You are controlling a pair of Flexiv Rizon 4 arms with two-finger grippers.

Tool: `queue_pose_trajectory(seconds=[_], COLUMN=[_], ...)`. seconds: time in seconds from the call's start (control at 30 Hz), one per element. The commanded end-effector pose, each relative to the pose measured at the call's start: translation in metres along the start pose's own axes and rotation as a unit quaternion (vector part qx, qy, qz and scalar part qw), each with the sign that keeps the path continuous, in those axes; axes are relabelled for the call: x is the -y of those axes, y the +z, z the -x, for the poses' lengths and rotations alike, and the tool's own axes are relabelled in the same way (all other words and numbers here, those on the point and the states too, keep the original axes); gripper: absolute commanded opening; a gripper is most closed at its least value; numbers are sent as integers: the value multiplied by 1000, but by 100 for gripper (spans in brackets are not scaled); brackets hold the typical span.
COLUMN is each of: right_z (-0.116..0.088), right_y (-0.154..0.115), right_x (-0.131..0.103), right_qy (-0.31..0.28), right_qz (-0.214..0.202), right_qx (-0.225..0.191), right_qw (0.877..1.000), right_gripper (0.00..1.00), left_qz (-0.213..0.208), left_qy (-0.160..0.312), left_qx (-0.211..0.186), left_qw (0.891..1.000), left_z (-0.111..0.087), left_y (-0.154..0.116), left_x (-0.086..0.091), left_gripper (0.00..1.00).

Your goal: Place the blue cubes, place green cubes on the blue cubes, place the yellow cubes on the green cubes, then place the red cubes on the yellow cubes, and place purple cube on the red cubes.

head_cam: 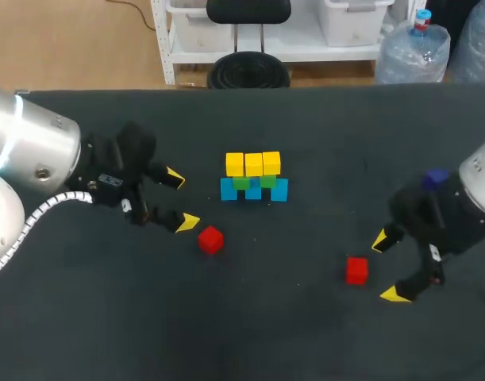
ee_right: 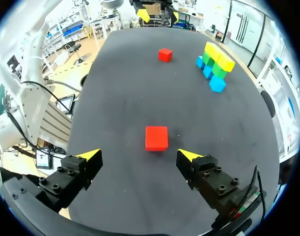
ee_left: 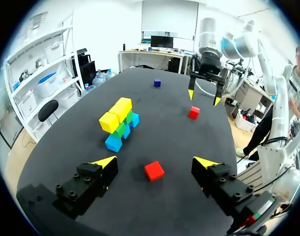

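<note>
Left end effector point(head_cam: 178, 200) released, empty; red cube point(head_cam: 210, 239) at 7 o'clock from the blue-green-yellow stack point(head_cam: 254, 176). Right end effector point(head_cam: 387, 267) released; second red cube point(head_cam: 356, 270) at the stack's 4 o'clock, just ahead of its fingers.

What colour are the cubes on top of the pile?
The top cubes are yellow, best seen in the head view.

The left arm point(head_cam: 36, 147) is a brushed silver cylinder with a small round bolt, joined to a rounded white housing, and a ribbed pale cable hose point(head_cam: 44, 210) runs beside it. The right arm point(head_cam: 480, 186) shows the same silver shell. The left gripper point(head_cam: 181, 200) and right gripper point(head_cam: 387, 267) are matte black, their blocky fingers point(ee_right: 208, 172) studded with socket-head screws point(ee_left: 76, 184) and capped with bright yellow wedge tips point(ee_left: 104, 161).
</note>
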State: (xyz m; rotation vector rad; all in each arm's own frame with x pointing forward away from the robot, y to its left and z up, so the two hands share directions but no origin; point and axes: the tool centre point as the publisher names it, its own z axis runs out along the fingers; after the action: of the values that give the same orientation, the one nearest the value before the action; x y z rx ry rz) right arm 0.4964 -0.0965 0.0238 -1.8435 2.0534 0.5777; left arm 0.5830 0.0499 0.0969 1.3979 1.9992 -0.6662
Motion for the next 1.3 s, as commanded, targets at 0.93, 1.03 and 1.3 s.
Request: queue_pose_trajectory(seconds=[0.93, 1.03, 1.3], right_z=[6, 6, 6], right_y=[35, 36, 40], right_x=[25, 28, 28], right_qy=[8, 7, 2], right_qz=[9, 8, 14], right_qx=[-8, -8, -10], right_qw=[1000, 1000, 1000], right_gripper=[94, 65, 13], left_qz=[0, 0, 0], left_qy=[1, 1, 1], left_qx=[2, 2, 2], left_qw=[1000, 1000, 1000], left_z=[-1, -1, -1], left_y=[1, 1, 1], left_x=[0, 0, 0], left_gripper=[100, 100, 100])
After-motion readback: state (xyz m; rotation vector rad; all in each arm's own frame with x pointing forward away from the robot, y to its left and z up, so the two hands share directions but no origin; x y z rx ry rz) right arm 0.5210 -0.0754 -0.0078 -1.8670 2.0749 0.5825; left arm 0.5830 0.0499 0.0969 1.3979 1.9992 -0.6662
